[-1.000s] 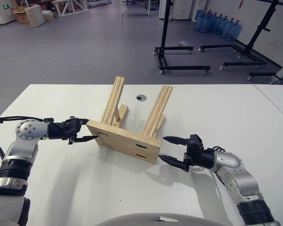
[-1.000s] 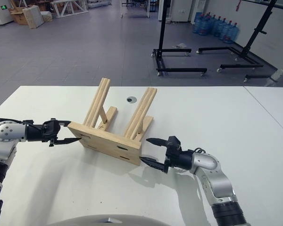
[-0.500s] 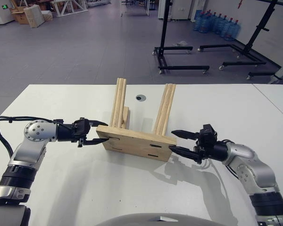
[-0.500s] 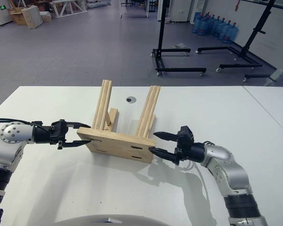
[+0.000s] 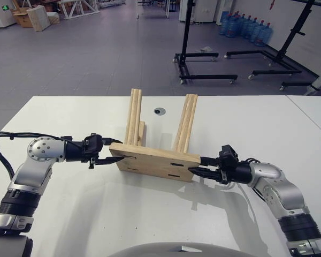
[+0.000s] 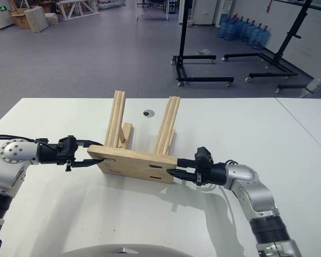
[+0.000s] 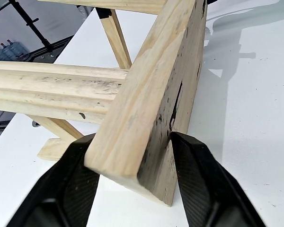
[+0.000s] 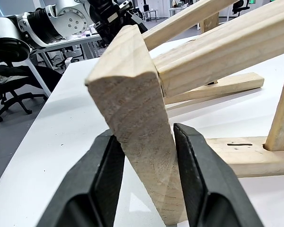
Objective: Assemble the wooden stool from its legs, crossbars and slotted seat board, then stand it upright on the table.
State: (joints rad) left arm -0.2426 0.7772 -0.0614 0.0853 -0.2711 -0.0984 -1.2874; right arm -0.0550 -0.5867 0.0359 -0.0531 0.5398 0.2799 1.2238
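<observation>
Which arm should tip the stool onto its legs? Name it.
Neither alone, likely both: the left end effector is around one end, not yet closed on it, and the right end effector clamps the opposite end of the seat board, which stands on edge, legs pointing away.

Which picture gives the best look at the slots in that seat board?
The left eye view: the seat board faces the camera, so its slots show together; the right eye view matches. The left wrist view shows one slot close, by the left gripper. The right wrist view shows the board's end inside the right gripper.
</observation>
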